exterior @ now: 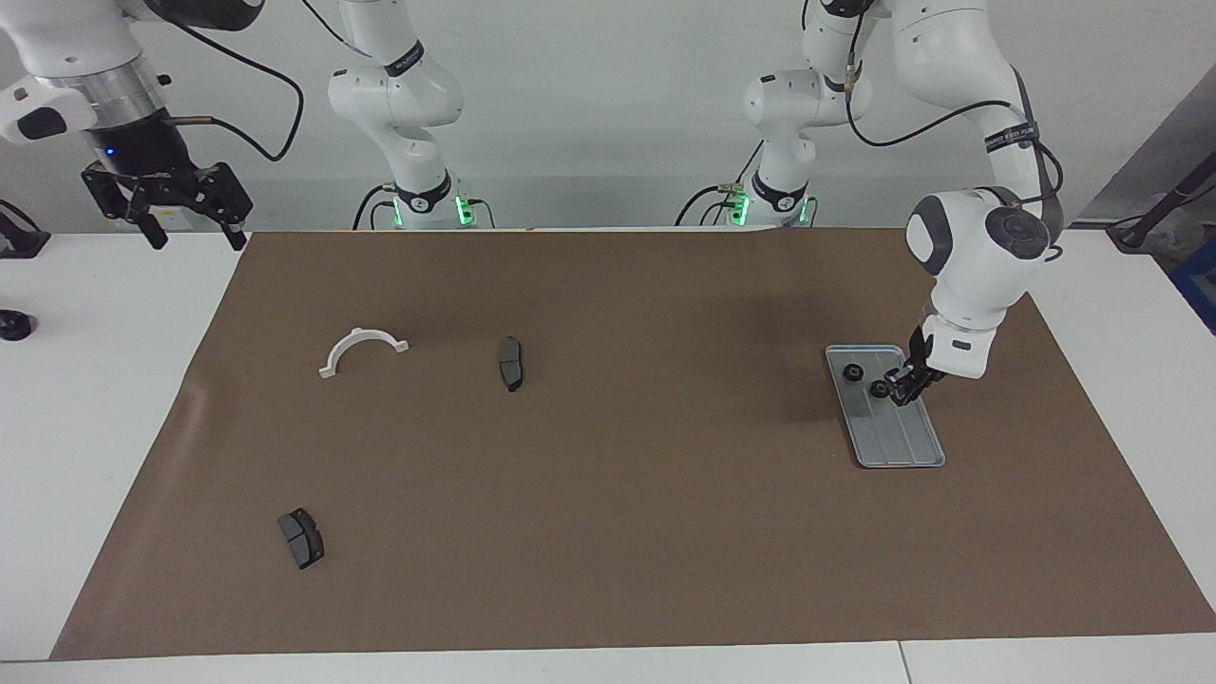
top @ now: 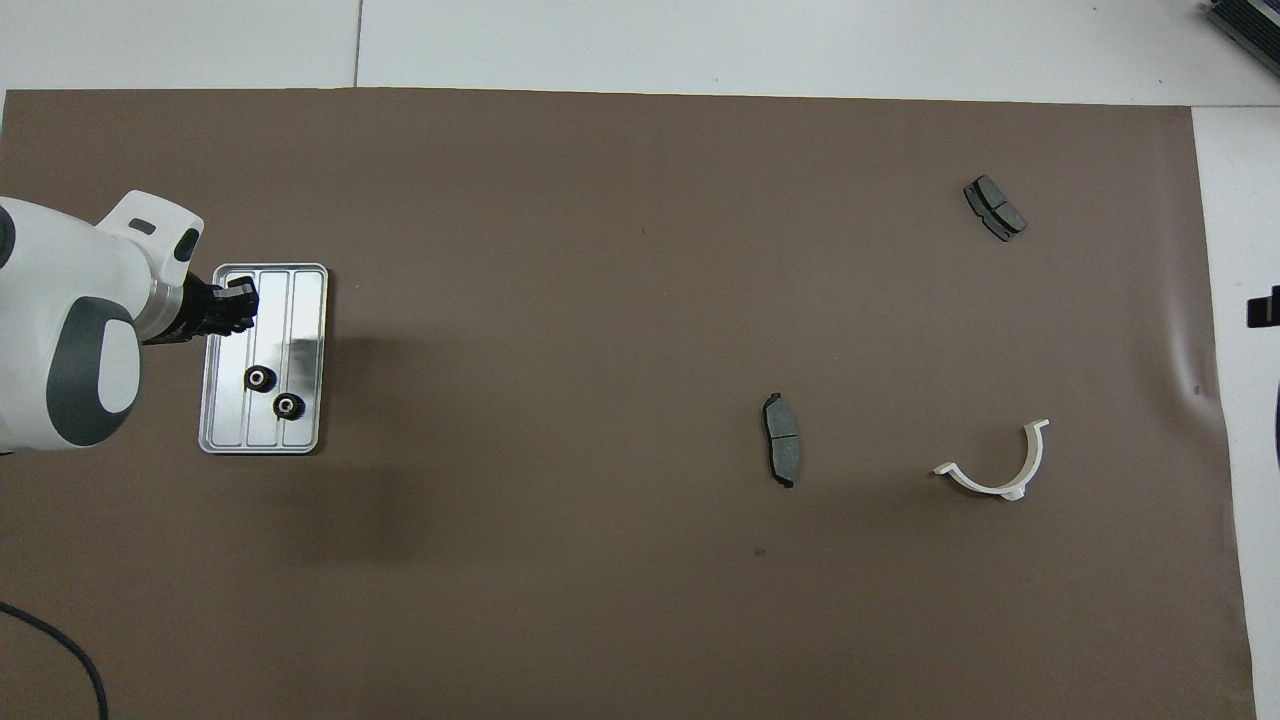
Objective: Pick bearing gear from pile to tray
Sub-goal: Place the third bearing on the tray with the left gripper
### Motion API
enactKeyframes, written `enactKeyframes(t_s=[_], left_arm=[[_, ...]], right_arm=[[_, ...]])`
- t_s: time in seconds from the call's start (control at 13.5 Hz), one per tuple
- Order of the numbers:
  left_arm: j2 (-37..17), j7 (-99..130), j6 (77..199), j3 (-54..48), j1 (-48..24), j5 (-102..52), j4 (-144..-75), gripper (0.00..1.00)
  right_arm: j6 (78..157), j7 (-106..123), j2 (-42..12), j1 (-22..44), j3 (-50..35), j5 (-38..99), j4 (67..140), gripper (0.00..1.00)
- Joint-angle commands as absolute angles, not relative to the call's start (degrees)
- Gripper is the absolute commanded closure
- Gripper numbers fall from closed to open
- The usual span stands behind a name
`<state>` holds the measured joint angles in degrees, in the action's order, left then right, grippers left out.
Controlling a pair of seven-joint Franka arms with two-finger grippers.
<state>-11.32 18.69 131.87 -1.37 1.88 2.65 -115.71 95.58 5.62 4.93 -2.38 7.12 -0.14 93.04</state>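
Note:
The silver ridged tray [exterior: 902,446] lies on the brown mat toward the left arm's end of the table; it also shows in the overhead view [top: 305,330]. Two small black rings [exterior: 853,371] [exterior: 880,389] lie in its half nearer the robots, also seen from overhead [top: 258,378] [top: 288,405]. My left gripper [exterior: 902,383] hangs low over the tray, beside the rings; from overhead it [top: 238,300] covers the tray's edge. My right gripper [exterior: 190,223] waits open and raised over the table's corner. The white half-ring bracket [exterior: 363,350] and two dark grey pads [exterior: 510,363] [exterior: 301,538] lie scattered.
The brown mat [exterior: 608,532] covers most of the white table. A small black object [exterior: 14,325] sits on the bare table at the right arm's end. From overhead, the bracket [top: 995,470] and pads [top: 782,452] [top: 995,208] lie well apart.

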Motion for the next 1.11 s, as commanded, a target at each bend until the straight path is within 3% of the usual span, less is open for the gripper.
enactKeyframes(t_s=[0.0,0.3,0.37,0.44,0.67,1.04], left_arm=[[-9.67,17.49,138.06,-2.02,1.76,1.85,-121.45,1.0],[-10.81,17.49,141.94,-2.02,1.23,1.85,-123.13,0.99],[-11.33,17.49,142.64,-2.11,1.14,1.85,-123.13,0.57],[-11.51,17.4,142.73,-2.2,1.06,1.85,-122.79,0.01],[-10.73,17.67,140.81,-2.46,0.18,1.85,-120.77,0.0],[-6.42,9.43,124.93,-3.6,0.0,1.93,-112.79,0.0]], right_arm=[[95.71,4.04,5.27,-2.29,7.03,0.88,93.86,0.0],[94.13,3.87,5.36,-2.37,7.03,0.88,94.22,0.0],[94.13,4.04,5.27,-2.46,6.94,0.88,94.13,0.0],[94.3,3.96,5.27,-2.55,6.77,0.88,94.13,0.0],[95.71,4.48,4.84,-2.64,5.02,0.01,94.04,0.0],[95.45,3.87,2.47,-2.55,4.49,-0.26,93.87,0.0]])
